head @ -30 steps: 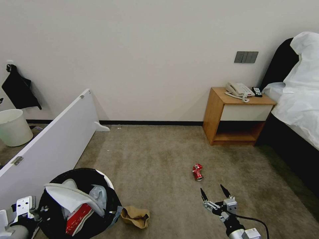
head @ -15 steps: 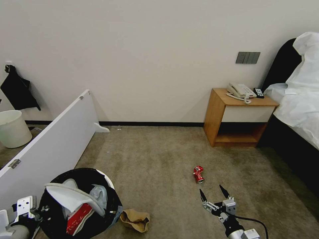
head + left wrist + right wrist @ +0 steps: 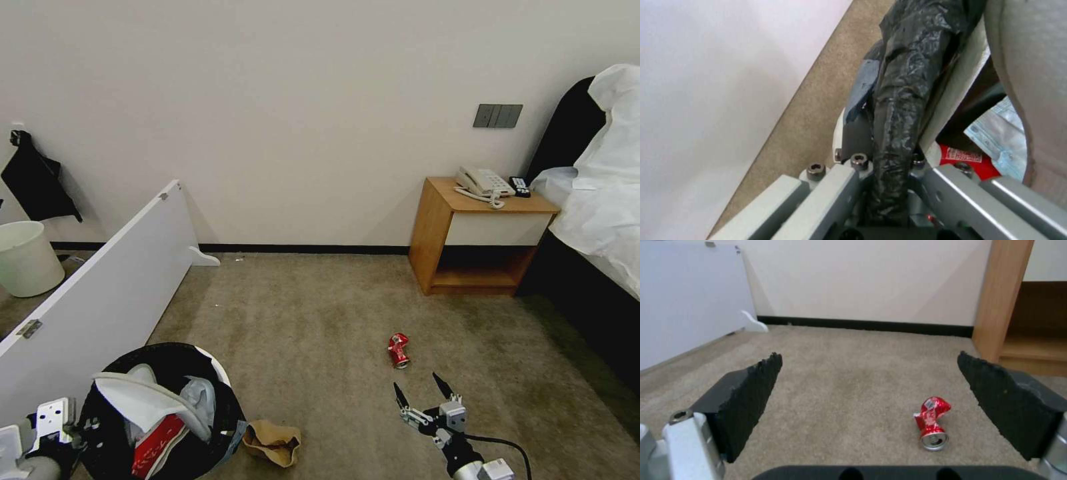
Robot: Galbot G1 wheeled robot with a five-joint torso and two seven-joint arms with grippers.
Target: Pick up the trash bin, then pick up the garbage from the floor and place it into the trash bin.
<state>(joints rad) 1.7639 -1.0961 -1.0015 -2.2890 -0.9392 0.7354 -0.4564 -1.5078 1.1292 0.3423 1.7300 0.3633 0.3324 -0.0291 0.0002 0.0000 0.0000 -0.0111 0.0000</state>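
The trash bin (image 3: 220, 400), white with a black bag over its rim, hangs at the lower left of the head view. It holds a white slipper (image 3: 143, 400), a red-white carton (image 3: 157, 437) and tissue. My left gripper (image 3: 80, 427) is shut on the bin's bagged rim (image 3: 896, 126). On the carpet lies more garbage: a crushed red can (image 3: 398, 350) and torn brown cardboard (image 3: 272, 442) beside the bin. My right gripper (image 3: 421, 395) hovers open just short of the can (image 3: 931, 423), which lies ahead near the right-hand finger (image 3: 1009, 400).
A white board (image 3: 107, 293) leans along the left, with an unlined cream bucket (image 3: 25, 257) behind it. A wooden nightstand (image 3: 480, 233) with a phone stands at the back right, next to a bed (image 3: 600, 200). Open carpet lies between them.
The view first shifted slightly. Since then my right gripper, still open, has slid a little nearer to me and leftward. The bin has dipped slightly in the left gripper.
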